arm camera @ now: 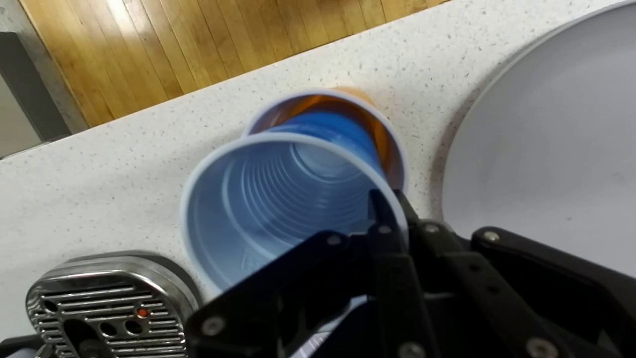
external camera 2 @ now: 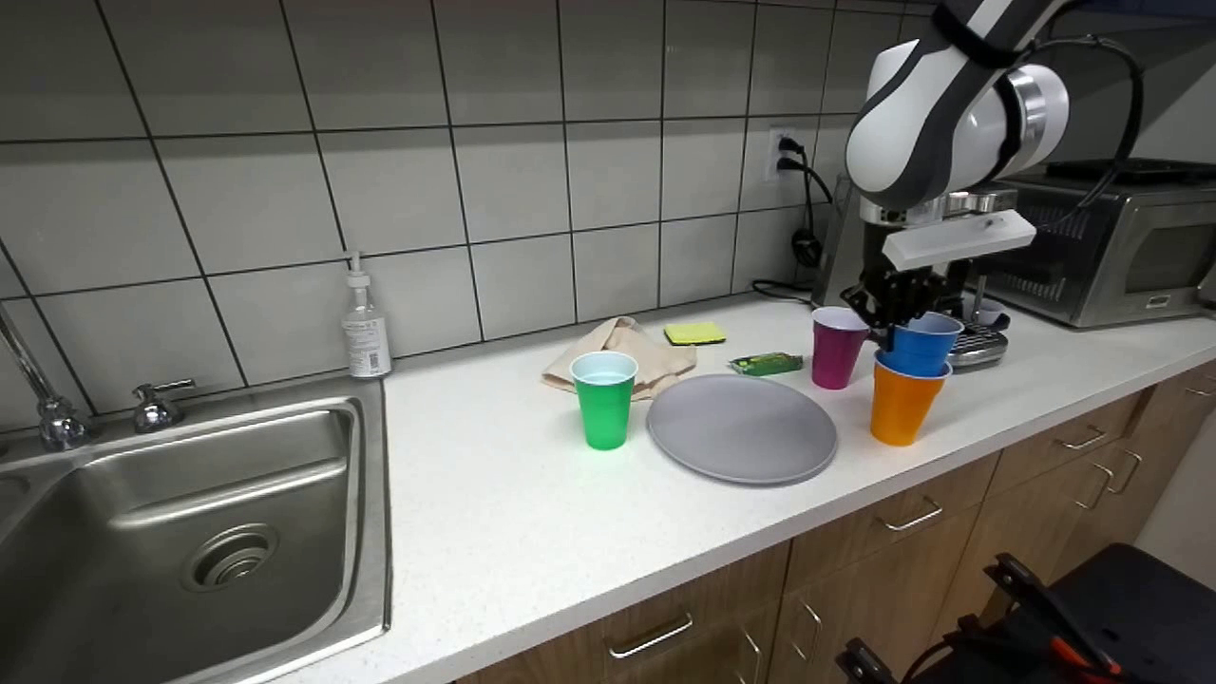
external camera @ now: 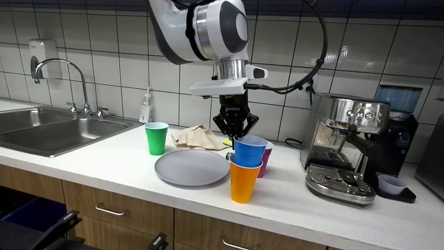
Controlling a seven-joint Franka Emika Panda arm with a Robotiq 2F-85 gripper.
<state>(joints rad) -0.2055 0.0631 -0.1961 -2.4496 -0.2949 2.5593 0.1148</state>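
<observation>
Near the front edge of the desk [external camera: 284, 205], the blue plastic cup [external camera: 249, 152] has its bottom part down inside the mouth of the orange plastic cup [external camera: 244, 184]. The hand [arm camera: 393, 205] is pinched on the blue cup's rim, with one finger [arm camera: 381, 211] inside the cup and one outside. It holds just one side, so the blue cup could tip or twist if it bumps something. The wall looks thin, so a hard squeeze could bend it. I cannot tell if the cups touch each other down inside. If the blue cup goes in crooked, it could catch on the orange cup's rim and push that cup over. The orange cup looks light and stands close to the edge, so a big shove could send it to the floor [arm camera: 223, 35]. If the blue cup gets stuck and the hand pulls up, both cups could lift together. The purple plastic cup [external camera 2: 838, 356] stands near, and a sideways swing could knock it down. The gray plate [external camera: 192, 167] lies near too, and a tumbling cup could land on it.
</observation>
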